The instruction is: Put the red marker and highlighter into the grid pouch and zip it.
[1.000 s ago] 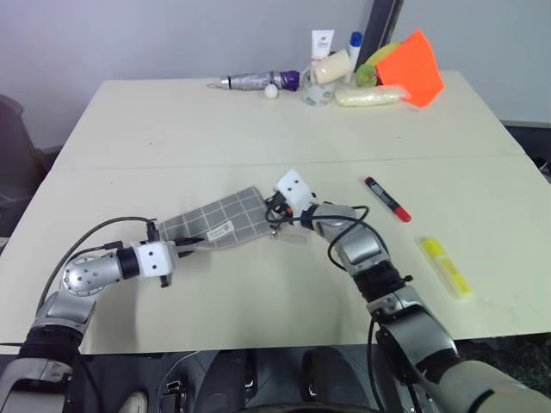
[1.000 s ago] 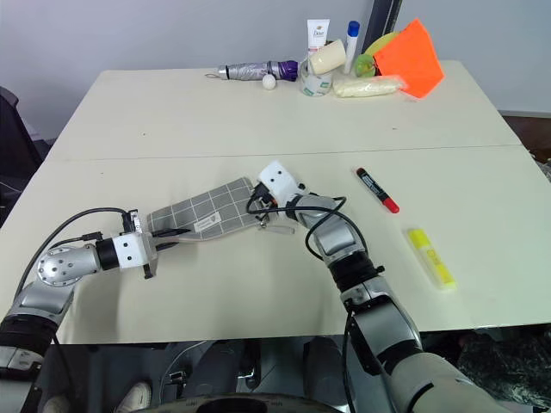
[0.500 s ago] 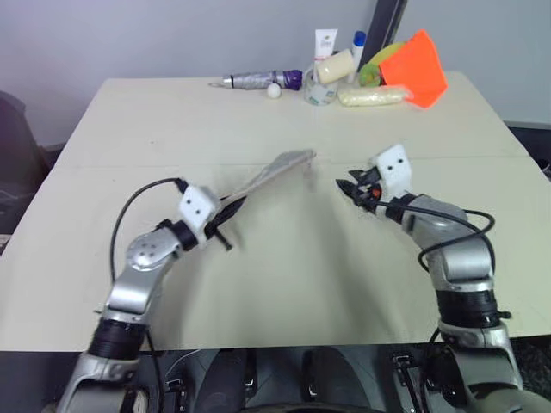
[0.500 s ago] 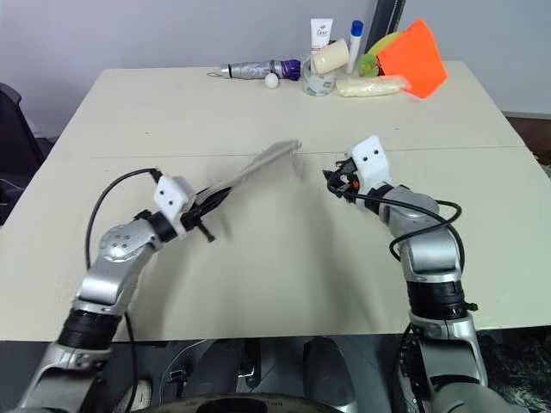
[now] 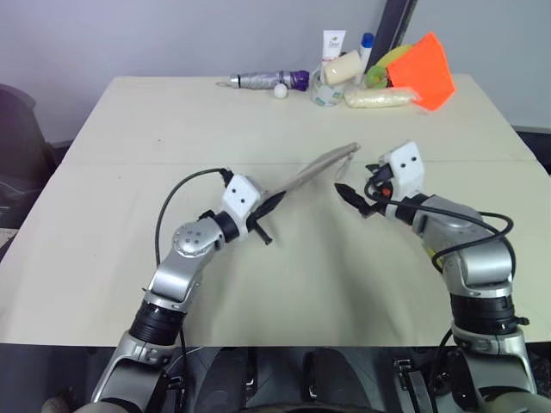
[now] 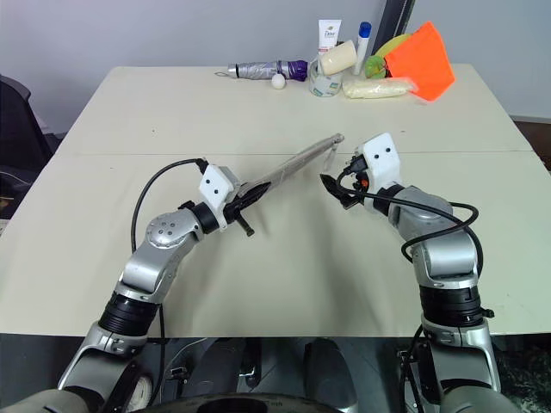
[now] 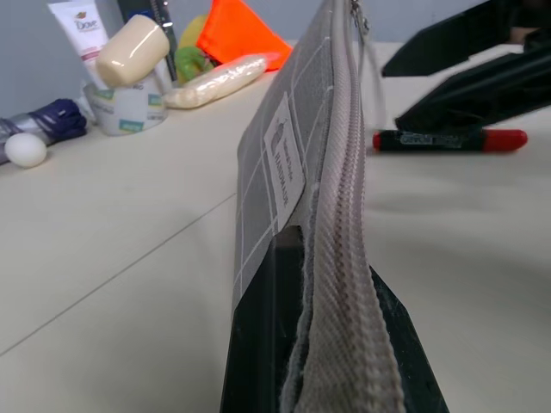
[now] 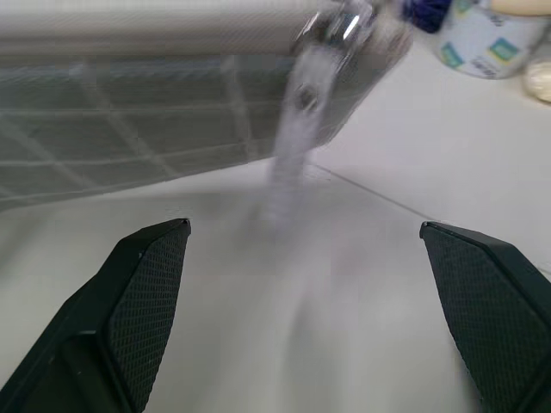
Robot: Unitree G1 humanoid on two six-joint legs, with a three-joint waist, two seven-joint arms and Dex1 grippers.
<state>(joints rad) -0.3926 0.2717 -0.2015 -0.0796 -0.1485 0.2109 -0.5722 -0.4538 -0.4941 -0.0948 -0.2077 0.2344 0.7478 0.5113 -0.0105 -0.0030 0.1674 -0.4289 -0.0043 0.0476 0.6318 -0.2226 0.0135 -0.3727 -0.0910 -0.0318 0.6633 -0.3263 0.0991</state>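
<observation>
Since the earlier frames the grid pouch (image 6: 288, 169) has left the table: the left gripper (image 6: 244, 201) has carried it up and toward the centre, and the right gripper (image 6: 333, 188) has let go of the zipper end and drawn back to the right. The left gripper's jaws are clamped on the near end of the pouch, holding it edge-up with the zipper (image 7: 337, 215) on top, probably so the other hand can work it. The right gripper's jaws stand wide apart, empty, just short of the hanging zipper pull (image 8: 306, 112) at the far end. The zipper looks closed. Beyond the pouch, one red marker (image 7: 452, 139) lies on the table (image 6: 172, 112), well outside the pouch. Along the far edge stand one purple-and-silver tube (image 6: 263, 69), one small white ball (image 6: 278, 81), one orange cloth (image 6: 420, 60) and one pale packet (image 6: 375, 86).
</observation>
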